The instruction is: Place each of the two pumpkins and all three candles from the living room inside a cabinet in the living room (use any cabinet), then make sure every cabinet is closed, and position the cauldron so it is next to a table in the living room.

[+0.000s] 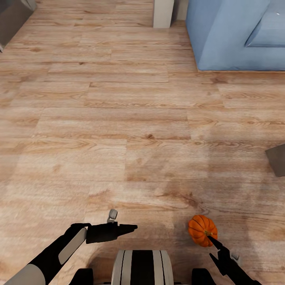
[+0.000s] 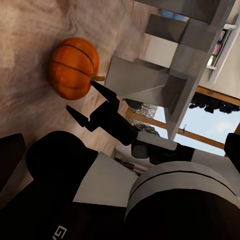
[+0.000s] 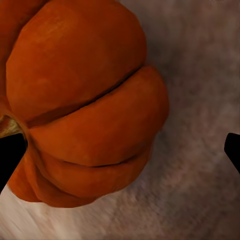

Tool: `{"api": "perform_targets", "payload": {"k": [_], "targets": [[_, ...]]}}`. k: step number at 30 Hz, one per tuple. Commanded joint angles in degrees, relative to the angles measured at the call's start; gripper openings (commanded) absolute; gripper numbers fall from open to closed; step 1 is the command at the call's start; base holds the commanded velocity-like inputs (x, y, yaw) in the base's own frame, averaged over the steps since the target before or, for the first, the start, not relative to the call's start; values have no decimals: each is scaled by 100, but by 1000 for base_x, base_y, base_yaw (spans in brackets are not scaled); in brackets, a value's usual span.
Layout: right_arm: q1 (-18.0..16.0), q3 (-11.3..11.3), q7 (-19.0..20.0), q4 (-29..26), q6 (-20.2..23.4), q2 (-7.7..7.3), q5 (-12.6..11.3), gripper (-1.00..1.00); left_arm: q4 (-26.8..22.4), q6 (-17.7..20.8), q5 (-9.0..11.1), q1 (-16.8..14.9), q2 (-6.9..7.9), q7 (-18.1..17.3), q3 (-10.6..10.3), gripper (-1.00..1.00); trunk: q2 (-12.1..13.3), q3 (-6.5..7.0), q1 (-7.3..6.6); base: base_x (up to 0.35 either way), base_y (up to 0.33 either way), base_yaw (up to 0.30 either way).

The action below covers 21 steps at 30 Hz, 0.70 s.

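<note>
An orange pumpkin (image 1: 202,230) sits on the wooden floor (image 1: 118,130), well short of the blue sofa (image 1: 237,35). My right gripper (image 1: 213,247) is spread open beside the pumpkin, one fingertip (image 1: 211,238) at its stem. My left gripper is open and empty.

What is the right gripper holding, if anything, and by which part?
Nothing is held: the right gripper is open, one fingertip touching the round orange ribbed pumpkin near its stem, the other well clear.
</note>
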Motion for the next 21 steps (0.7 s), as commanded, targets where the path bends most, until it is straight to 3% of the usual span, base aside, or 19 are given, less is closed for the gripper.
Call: {"api": "perform_targets", "payload": {"k": [1, 21], "targets": [[-1, 65, -73, 18, -14, 1, 67, 100, 3, 37, 50, -7, 4, 7, -22, 100, -1, -3, 0, 0, 28, 0], [-1, 73, -73, 18, -14, 1, 67, 100, -5, 37, 51, -7, 4, 4, -22, 100, -1, -3, 0, 0, 9, 0]]}}
